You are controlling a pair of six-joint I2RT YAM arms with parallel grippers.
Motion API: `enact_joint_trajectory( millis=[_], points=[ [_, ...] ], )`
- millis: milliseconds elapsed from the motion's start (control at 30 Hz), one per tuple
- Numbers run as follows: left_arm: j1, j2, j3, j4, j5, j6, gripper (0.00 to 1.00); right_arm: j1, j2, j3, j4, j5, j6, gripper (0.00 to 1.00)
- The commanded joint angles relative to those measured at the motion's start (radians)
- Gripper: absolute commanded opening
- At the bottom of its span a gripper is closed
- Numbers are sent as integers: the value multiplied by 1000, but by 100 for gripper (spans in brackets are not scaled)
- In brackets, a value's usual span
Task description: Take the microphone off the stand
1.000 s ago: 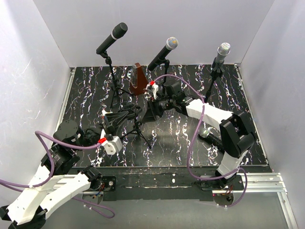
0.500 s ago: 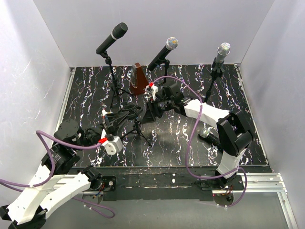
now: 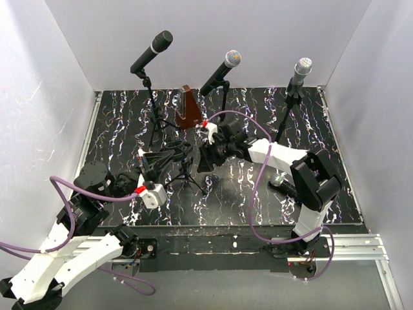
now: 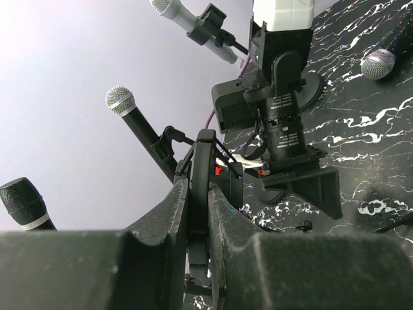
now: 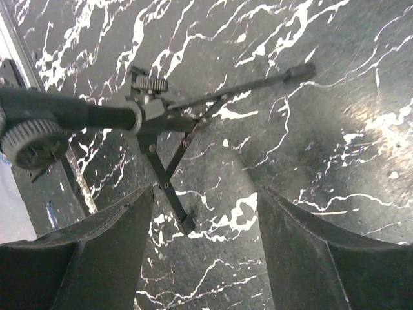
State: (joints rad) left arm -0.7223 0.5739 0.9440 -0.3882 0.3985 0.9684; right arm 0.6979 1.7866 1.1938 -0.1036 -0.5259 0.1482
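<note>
Left hand [image 4: 199,194] is clenched on a thin black upper part of the bare tripod stand [image 3: 186,173], which is at the centre of the desk [image 3: 122,129]. Right hand [image 5: 205,194] is released, jaws wide, poised just above that stand's spread legs [image 5: 169,139] and touching nothing. One microphone [image 3: 282,183] lies loose on the desk, well to the right of the stand, beside the right arm. Three further microphones [image 3: 221,72] sit in upright stands behind it.
</note>
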Motion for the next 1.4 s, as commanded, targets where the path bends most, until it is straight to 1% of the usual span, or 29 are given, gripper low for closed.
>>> enact_joint_trajectory(
  millis=[0,167,300,333,367,400,433,467,500,600,767,833,867,1033,1133,1233,1367],
  points=[
    [1,-2,1,-5,11,-33,0,3,-70,-26,-7,-92,-94,72],
    [1,15,50,-99,75,-83,0,-12,-142,-53,-53,-75,-125,74],
    [3,7,71,-169,138,-143,0,-40,-219,-57,-113,-117,-144,73],
    [3,9,73,-179,145,-151,0,-40,-243,-57,-134,-126,-185,73],
    [3,9,76,-187,148,-155,7,-40,-268,-59,-149,-135,-211,72],
    [1,12,76,-189,148,-160,32,-40,-288,-60,-159,-152,-228,73],
    [3,15,78,-189,148,-161,44,-40,-312,-62,-166,-172,-261,73],
    [3,18,79,-189,149,-162,53,-40,-338,-63,-174,-187,-283,74],
    [1,23,82,-189,151,-162,59,-40,-352,-65,-174,-198,-292,75],
    [3,35,84,-187,160,-160,72,-40,-381,-50,-173,-213,-294,76],
    [3,50,94,-195,149,-158,82,-40,-374,15,-189,-250,-311,75],
    [3,63,102,-187,125,-180,83,-38,-360,45,-180,-256,-315,75],
    [3,70,105,-175,105,-197,82,-38,-351,58,-168,-261,-308,75],
    [3,96,104,-110,43,-212,68,-37,-267,101,-99,-327,-253,74],
    [3,104,110,-104,39,-208,58,-32,-196,134,-81,-338,-257,73],
    [3,104,110,-104,33,-201,43,-31,-124,176,-82,-344,-266,72],
    [3,101,108,-104,23,-191,29,-29,-40,236,-85,-382,-253,71]
  ],
)
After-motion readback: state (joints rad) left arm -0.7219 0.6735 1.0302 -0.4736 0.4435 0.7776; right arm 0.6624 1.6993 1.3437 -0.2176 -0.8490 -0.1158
